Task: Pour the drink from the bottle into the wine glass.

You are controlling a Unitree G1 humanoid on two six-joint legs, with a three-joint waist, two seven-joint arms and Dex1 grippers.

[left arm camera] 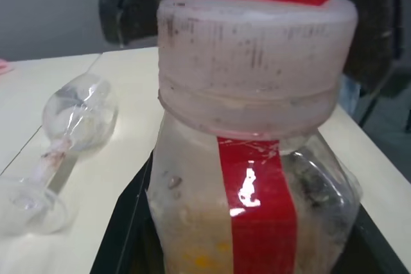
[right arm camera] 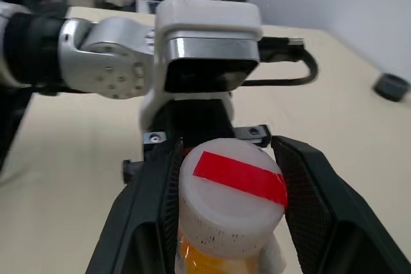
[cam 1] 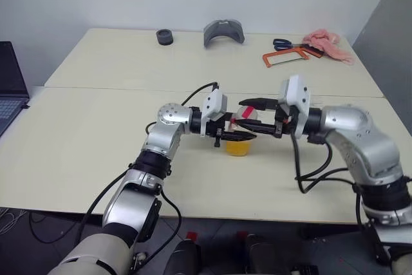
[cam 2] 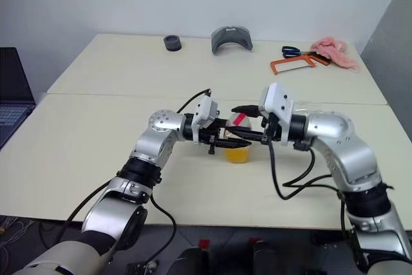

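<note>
Two pale tables (cam 1: 96, 127) pushed together under a plain grey wall; a laptop (cam 1: 9, 88) off the robot's left edge. Far side holds a grey curved piece (cam 1: 223, 31), a small black ring (cam 1: 165, 37), an orange-framed saw (cam 1: 286, 57), blue-handled scissors (cam 1: 286, 44) and a pink cloth (cam 1: 328, 44), all well apart from the work.

Both arms meet over the near table's middle. Left gripper (cam 1: 235, 134) clamped part-open on the bottle (left arm camera: 257, 158) at its body, below the cap. Right gripper (right arm camera: 231, 203) has its jaws narrowed around the cap (right arm camera: 232, 187), one finger on either side; firm contact I cannot confirm.

Drink (cam 1: 237, 149) sits low in the bottle. Wine glass (left arm camera: 64, 139) lies on its side on the table, beside the bottle, empty.

Progress, by my reading: early. Cap still on, nothing poured, glass not yet upright.

Room: broad bare tabletop all round, near edge not close.
</note>
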